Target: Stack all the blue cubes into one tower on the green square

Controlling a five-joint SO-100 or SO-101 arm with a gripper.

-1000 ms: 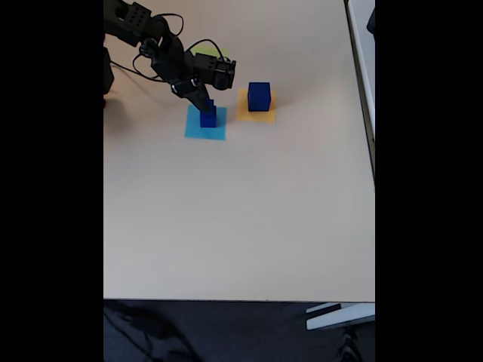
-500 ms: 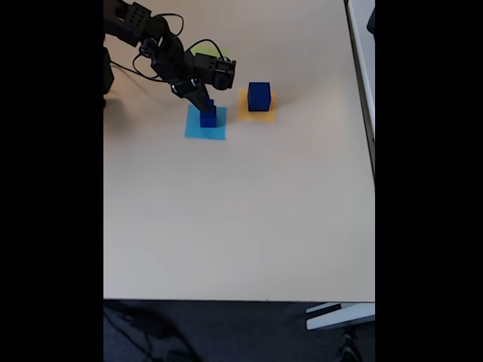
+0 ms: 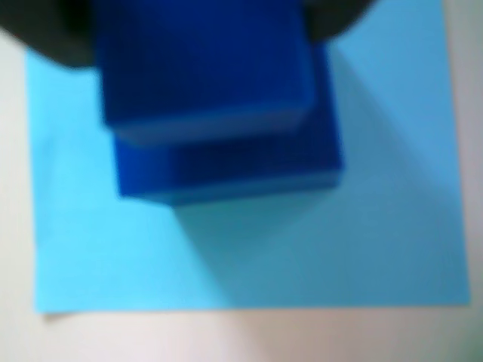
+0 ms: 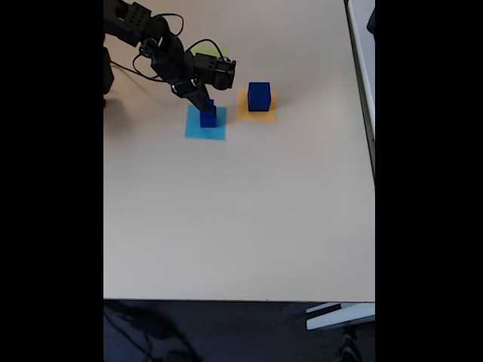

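I'm down over the flat light-blue paper square (image 4: 204, 127) on the pale bench (image 4: 241, 211), and my jaws (image 4: 205, 105) are right at the top of a short stack of solid dark-blue cubes (image 4: 208, 116). My wrist view is close and blurred: a smaller dark-blue cube (image 3: 204, 64) sits on a broader dark-blue cube (image 3: 226, 162), both on the light-blue sheet, and my dark fingertips (image 3: 45, 34) show at the upper corners on either side of the top cube. It looks like I'm closed on that upper cube, or very nearly; whether I've got real grip I cannot tell through this blur.

Over to the fixed view: the largest dark-blue cube (image 4: 259, 96) stands alone on the flat orange-yellow square (image 4: 256, 107), just to the right of my stack. The thin lime-green square (image 4: 204, 51) peeks out behind my arm, toward the top of the view.

Here's what matters: the green patch lies beyond my arm, toward the top of the fixed view, while the big cube that should go down first is off to the right. So nothing is on green yet, by my reckoning. My stack's square faces sit roughly parallel to the sheet's edges, so a straight lift should clear.
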